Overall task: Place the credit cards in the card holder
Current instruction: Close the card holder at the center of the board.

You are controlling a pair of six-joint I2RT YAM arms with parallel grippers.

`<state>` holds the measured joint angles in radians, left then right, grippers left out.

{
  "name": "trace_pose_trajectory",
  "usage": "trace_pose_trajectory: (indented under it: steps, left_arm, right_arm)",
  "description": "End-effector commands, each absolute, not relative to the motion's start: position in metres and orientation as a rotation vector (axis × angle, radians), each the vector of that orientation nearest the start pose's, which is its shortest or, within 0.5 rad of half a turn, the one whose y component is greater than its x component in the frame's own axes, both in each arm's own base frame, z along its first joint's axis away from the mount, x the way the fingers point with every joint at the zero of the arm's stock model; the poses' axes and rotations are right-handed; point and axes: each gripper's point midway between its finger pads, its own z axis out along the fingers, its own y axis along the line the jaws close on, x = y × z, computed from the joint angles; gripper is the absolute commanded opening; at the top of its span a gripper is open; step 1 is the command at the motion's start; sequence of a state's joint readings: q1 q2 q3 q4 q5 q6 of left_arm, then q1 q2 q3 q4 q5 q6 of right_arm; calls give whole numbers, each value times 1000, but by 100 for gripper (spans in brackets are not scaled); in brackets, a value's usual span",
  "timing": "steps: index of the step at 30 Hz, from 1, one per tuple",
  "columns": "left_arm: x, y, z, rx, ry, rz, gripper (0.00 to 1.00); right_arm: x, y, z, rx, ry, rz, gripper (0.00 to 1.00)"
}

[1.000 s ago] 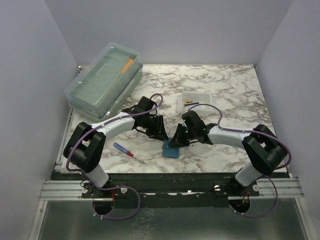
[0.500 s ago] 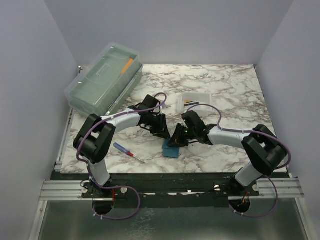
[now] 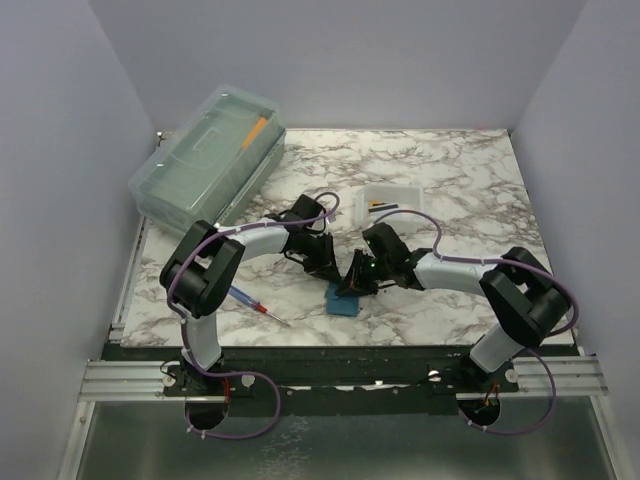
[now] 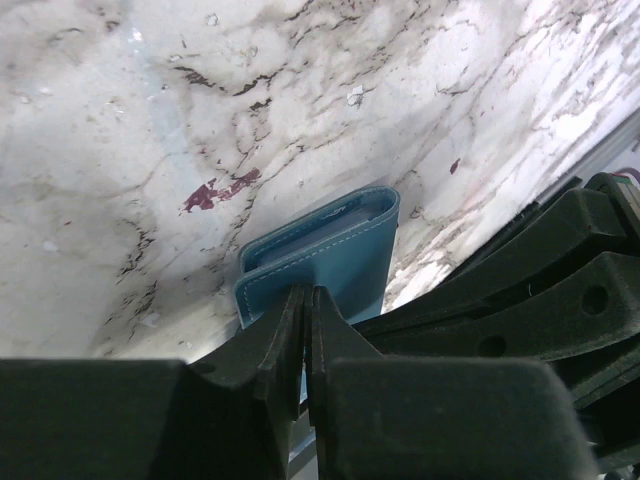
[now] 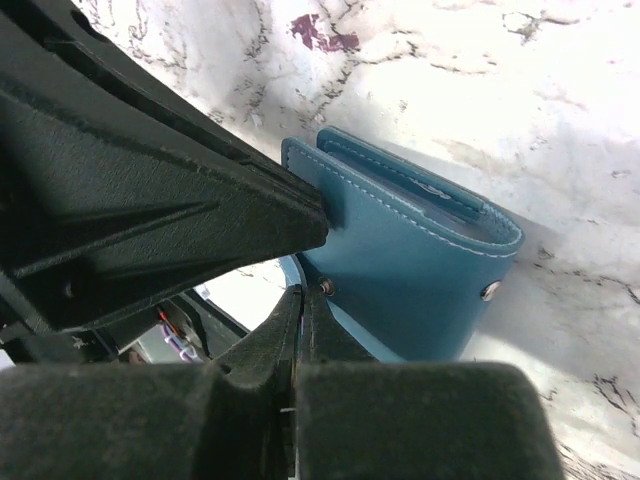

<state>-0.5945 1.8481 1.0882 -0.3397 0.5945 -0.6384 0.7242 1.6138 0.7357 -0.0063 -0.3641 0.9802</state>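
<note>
Left gripper (image 4: 305, 298) is closed to a slit, pinching the card holder (image 4: 335, 250) by its cover edge; its elbow has swung right since a second ago. Right gripper (image 5: 299, 300) is fully closed, tips at the holder's snap flap; can't tell if pinched. Holder hasn't moved, sits just inside the table (image 3: 470, 300) near edge. Left of it lies a screwdriver (image 3: 258, 305); you've got bare marble right. Farther: credit cards (image 3: 385, 207) in white tray (image 3: 400, 190), print unreadable. Clear box (image 3: 205, 160) far-left.

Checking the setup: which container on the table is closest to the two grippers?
The teal card holder, at the left gripper and right gripper; the white tray sits farther back, the clear lidded box back left.
</note>
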Motion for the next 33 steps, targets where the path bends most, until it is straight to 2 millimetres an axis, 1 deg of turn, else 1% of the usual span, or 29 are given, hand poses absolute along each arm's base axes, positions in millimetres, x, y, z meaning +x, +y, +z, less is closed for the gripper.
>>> trace_pose_trajectory:
  steps: [1,5,11,21,26,33]
  left_arm:
    - [245,-307,25,152,2928,-1064,9]
    - [247,-303,21,146,2936,-1018,8]
    - [245,-300,19,149,2945,-998,7]
    - [244,-298,20,156,2944,-994,7]
    - [243,-297,19,158,2946,-988,6]
    - [243,-297,20,160,2945,-989,6]
  right_arm:
    - [211,302,45,165,2747,1010,0]
    - [212,299,45,159,2747,988,0]
    - [215,303,45,136,2743,997,0]
    - [216,297,31,161,2780,912,0]
    - [215,289,28,178,2798,855,0]
    - [216,287,20,171,2811,818,0]
